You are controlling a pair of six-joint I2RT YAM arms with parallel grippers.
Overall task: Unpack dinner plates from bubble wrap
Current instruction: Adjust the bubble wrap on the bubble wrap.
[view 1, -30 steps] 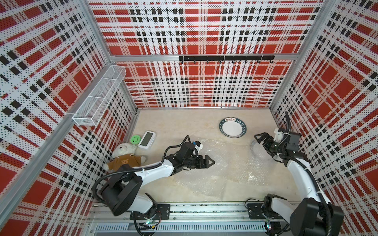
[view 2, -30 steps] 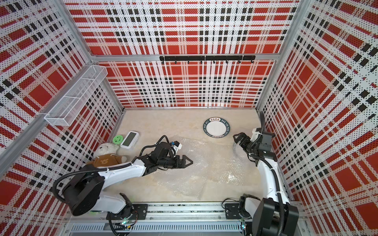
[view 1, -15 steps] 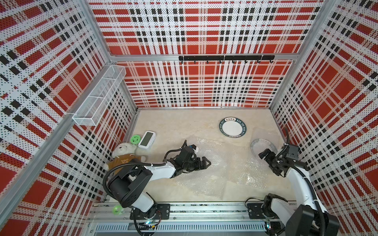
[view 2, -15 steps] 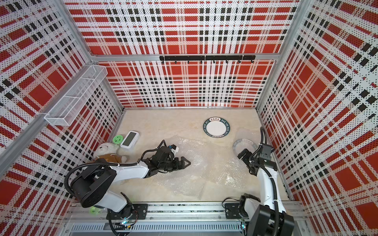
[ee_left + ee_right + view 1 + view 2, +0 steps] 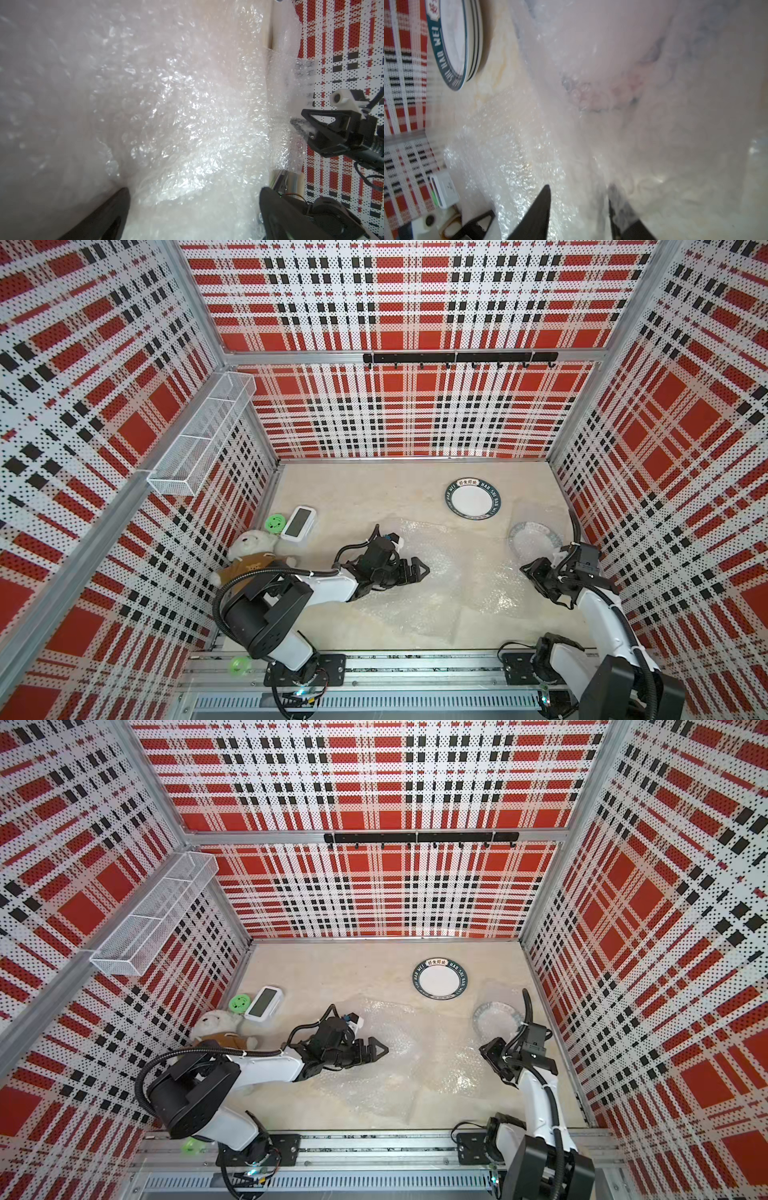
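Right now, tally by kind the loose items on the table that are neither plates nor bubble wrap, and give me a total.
Plush bear: 1
Green disc: 1
White device with a screen: 1
Total: 3

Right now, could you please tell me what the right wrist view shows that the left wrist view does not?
Only the right wrist view: the unwrapped dinner plate, a wrapped plate under film, and the small white device. Only the left wrist view: the right arm's base. Both: the bubble wrap, the plaid wall, the open left pincer and the right pincer.
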